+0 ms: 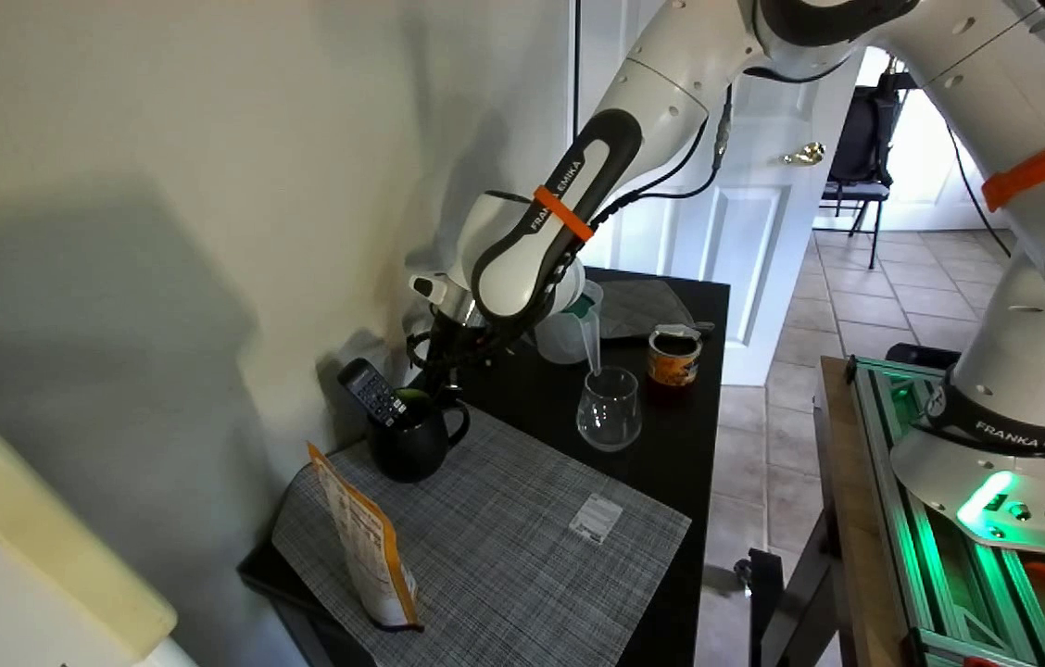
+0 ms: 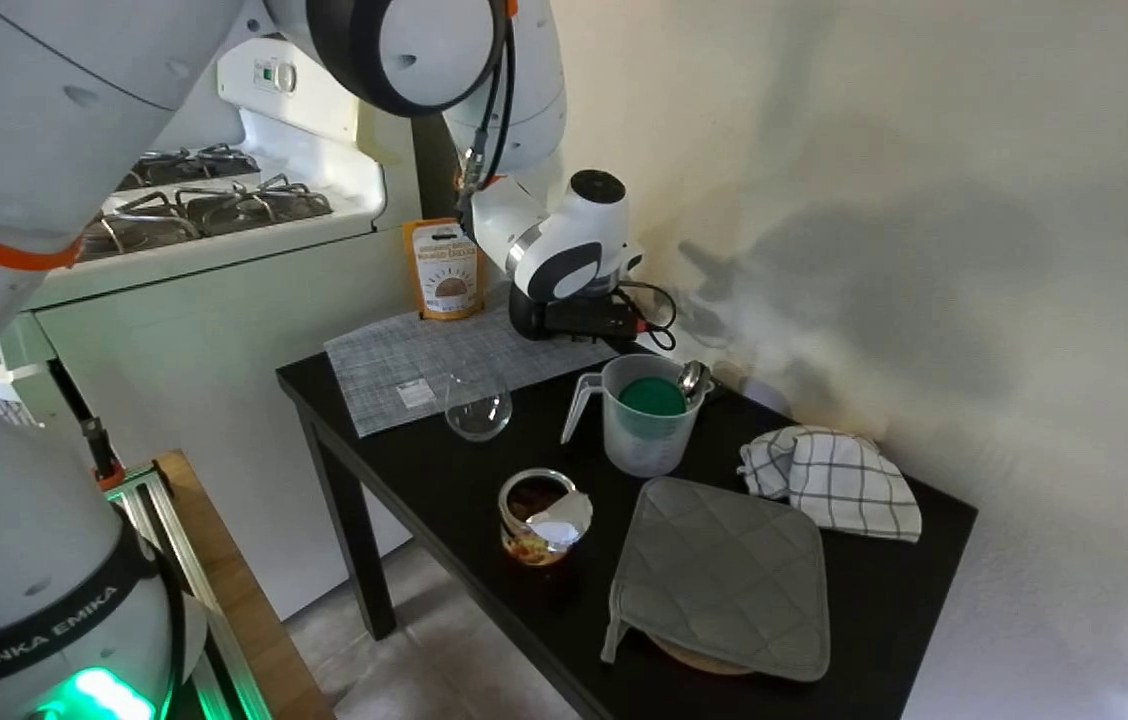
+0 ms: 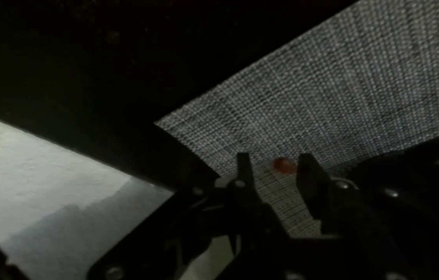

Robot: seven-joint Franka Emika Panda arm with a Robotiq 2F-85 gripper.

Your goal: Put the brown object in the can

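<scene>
Can (image 1: 673, 365) mouth-up, axis seemingly vertical

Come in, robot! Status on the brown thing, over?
Tool open. Brown thing on mat, not gripped. Mug close by, maybe in the way.

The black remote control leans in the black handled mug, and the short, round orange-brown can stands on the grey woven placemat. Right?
Not quite: the orange-brown can stands on the black tabletop, off the placemat, as both exterior views show. The remote control does lean in the mug.
</scene>
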